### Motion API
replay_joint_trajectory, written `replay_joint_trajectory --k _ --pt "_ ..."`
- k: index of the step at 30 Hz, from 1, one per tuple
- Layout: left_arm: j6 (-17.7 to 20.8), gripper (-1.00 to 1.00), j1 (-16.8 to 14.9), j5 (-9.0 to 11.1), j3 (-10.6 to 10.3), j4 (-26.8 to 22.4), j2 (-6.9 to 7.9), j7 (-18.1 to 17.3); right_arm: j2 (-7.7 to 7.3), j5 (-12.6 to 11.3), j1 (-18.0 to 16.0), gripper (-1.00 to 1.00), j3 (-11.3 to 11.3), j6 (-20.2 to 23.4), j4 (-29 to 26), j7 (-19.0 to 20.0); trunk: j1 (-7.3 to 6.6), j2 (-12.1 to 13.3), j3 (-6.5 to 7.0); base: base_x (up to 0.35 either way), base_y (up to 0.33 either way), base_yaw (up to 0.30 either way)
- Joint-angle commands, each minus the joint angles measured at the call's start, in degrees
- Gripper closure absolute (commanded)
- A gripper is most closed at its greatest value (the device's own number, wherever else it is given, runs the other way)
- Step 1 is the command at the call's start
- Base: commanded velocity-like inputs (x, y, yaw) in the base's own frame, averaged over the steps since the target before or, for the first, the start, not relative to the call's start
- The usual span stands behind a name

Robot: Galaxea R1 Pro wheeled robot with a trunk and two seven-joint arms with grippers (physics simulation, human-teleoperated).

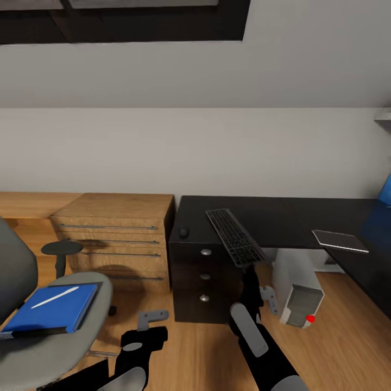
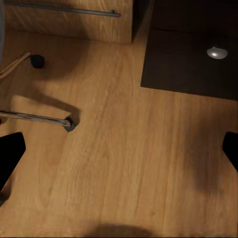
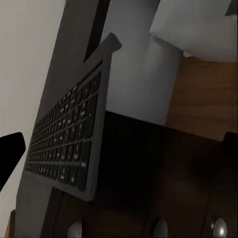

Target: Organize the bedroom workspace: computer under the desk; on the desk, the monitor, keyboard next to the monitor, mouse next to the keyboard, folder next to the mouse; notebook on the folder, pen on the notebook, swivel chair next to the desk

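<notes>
Head view: keyboard (image 1: 234, 237) lies diagonally across desk (image 1: 282, 220).

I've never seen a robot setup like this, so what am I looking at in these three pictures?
It is a simulated two-armed robot. The head view looks down over both arms; each wrist view looks along one gripper's fingers. The right gripper is open near the keyboard's near end, which overhangs the black desk. The mouse and a flat dark slab lie there too, with the computer underneath. The left gripper hangs open over the wooden floor. The swivel chair carries the blue folder and a white pen.
</notes>
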Motion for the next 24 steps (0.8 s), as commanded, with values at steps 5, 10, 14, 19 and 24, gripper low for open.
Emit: replay_joint_trajectory --k 5,10,14,19,24 --pt "0.58 -1.00 -0.09 -0.02 -0.09 1.74 -0.14 0.18 0.00 -0.14 -0.04 -1.00 0.02 -0.18 -0.04 -0.22 -0.04 -0.04 -0.06 -0.240 -0.222 0.000" --pt "0.58 -1.00 -0.09 -0.06 -0.09 5.13 -1.61 0.17 0.00 -0.07 -0.04 -1.00 -0.29 -0.12 -0.22 -0.32 -0.04 -0.04 -0.06 -0.068 -0.320 0.000" --pt "0.55 -1.00 -0.09 -0.34 0.04 12.64 -5.44 0.10 0.00 -0.06 -0.04 -1.00 -0.68 -0.05 -3.16 -0.61 -0.04 -0.04 -0.06 -0.010 -0.207 0.000" --pt "0.51 -1.00 -0.09 -0.47 0.06 15.81 -7.75 0.05 -0.76 -0.09 -0.04 -1.00 -0.78 0.86 -4.22 -0.63 -0.04 -0.04 -0.06 -0.002 -0.042 0.000" --pt "0.50 -1.00 -0.09 -0.43 0.03 18.49 -8.97 -0.13 -1.47 -0.04 -0.04 -1.00 -0.75 3.37 -4.64 -0.43 -0.26 0.37 0.12 -0.001 -0.012 0.000"
